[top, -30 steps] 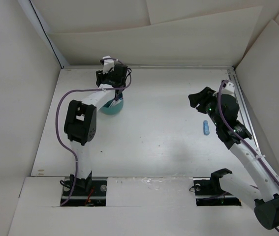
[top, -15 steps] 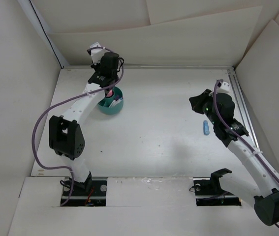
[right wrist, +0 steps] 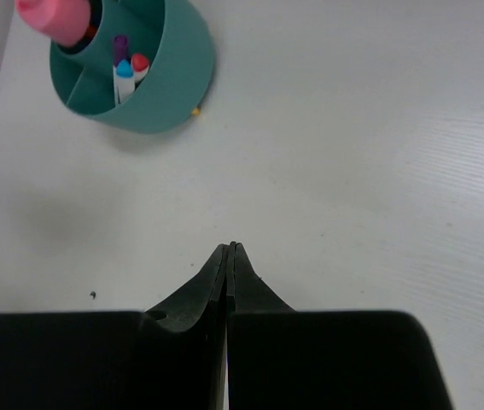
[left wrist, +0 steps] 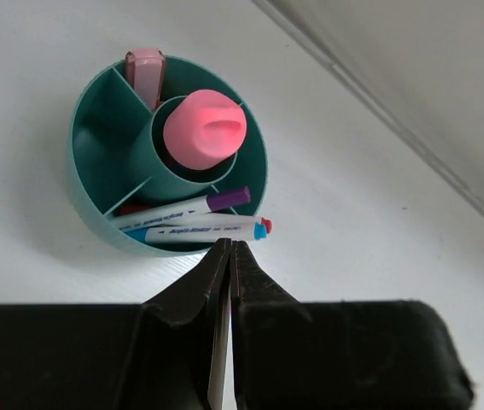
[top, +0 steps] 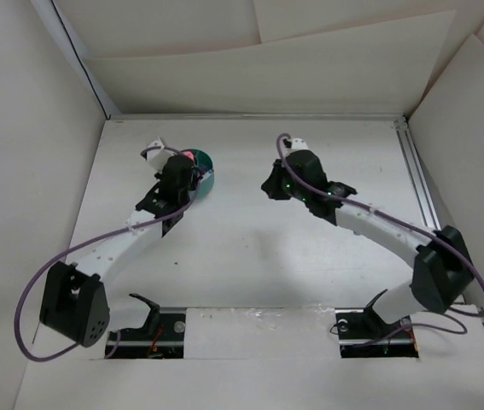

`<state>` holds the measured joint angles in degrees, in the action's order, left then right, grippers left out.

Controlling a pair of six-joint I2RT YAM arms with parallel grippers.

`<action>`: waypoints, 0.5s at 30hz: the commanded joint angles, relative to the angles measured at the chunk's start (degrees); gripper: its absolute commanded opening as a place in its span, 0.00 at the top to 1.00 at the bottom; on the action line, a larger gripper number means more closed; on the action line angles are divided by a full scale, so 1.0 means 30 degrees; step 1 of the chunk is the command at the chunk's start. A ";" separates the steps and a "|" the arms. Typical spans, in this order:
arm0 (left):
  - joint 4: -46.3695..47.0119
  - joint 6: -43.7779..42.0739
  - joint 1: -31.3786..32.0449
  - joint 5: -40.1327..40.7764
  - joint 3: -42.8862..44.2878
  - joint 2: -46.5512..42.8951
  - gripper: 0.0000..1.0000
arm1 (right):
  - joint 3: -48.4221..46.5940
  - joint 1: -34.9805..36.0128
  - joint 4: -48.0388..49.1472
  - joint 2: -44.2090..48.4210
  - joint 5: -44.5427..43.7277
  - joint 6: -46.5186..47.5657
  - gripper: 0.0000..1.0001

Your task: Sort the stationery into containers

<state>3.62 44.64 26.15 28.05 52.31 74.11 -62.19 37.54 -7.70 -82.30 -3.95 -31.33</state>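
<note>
Teal cup point(left wrist: 82, 184): stands upright on the far-left part of the surface point(right wrist: 352, 171), mouth up; in the top view the left wrist partly covers it.
Pens: all three are in one outer compartment, on the side nearest the left wrist camera.
Purple-ended pen point(left wrist: 182, 207): leans steeply, long axis running along the curve of the rim, coloured end up and just past the cup's edge.
Blue-ended pen point(left wrist: 199, 227): lies alongside the purple one, touching it and pointing the same way.
Red-ended pen point(right wrist: 140, 62): only its tip shows clearly, right beside the blue tip and pointing up.
Pink stub point(left wrist: 206, 128): stands upright in the central tube, rounded end upward and above the rim.
Second pink piece point(left wrist: 145, 73): stands upright in the outer compartment opposite the pens.
Left end effector point(left wrist: 229, 248): fingers pressed together, holding nothing, just beside the pens' side of the cup.
Right end effector point(right wrist: 230, 249): fingers pressed together, holding nothing, over bare surface well apart from the cup.
</note>
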 commanded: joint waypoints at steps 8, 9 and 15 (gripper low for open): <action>0.3394 0.1203 -0.0045 -0.1236 -0.1266 -0.4163 1.00 | -0.6185 0.1549 0.2361 -0.6897 0.2104 -0.0103 1.00; 0.3858 0.1203 -0.0045 -0.1468 -0.1266 -0.4542 1.00 | -0.6482 0.1549 0.2537 -0.7685 0.2396 -0.0306 1.00; 0.4037 0.0764 -0.0045 -0.1822 -0.0243 -0.4722 1.00 | -0.8619 0.1754 0.3213 -0.9712 0.4302 -0.0513 1.00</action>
<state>11.94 47.37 26.13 23.79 48.31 61.30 -83.46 42.06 -2.55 -110.80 5.04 -32.40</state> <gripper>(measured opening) 0.003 0.009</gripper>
